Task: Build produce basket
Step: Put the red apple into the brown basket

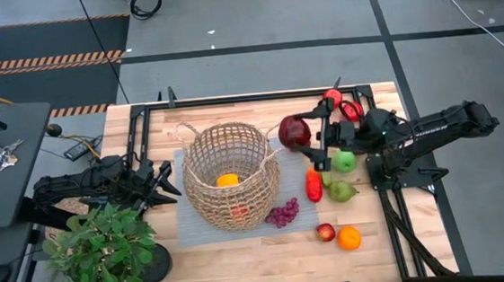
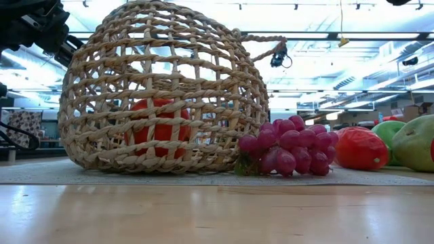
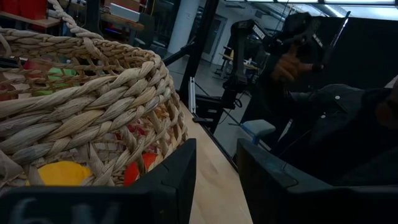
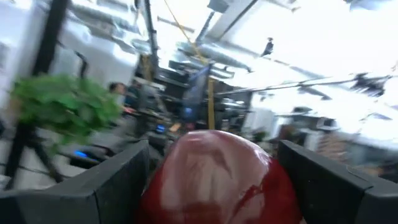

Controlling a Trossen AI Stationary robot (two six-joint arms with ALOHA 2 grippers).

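Right now the right claw [image 1: 310, 136] clamps a glossy dark red fruit [image 1: 294, 131] beside the basket [image 1: 228, 174].

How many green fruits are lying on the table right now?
2. A round green apple lies beside the right arm, and a green pear lies just in front of it, near the red chili. The basket or the arm may hide more.

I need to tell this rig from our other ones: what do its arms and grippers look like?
Both arms are black, built of jointed segments, with dark cables along them. The left gripper and right gripper each end in two tapered, wedge-shaped black fingers. The right arm shows a small green light near its wrist.
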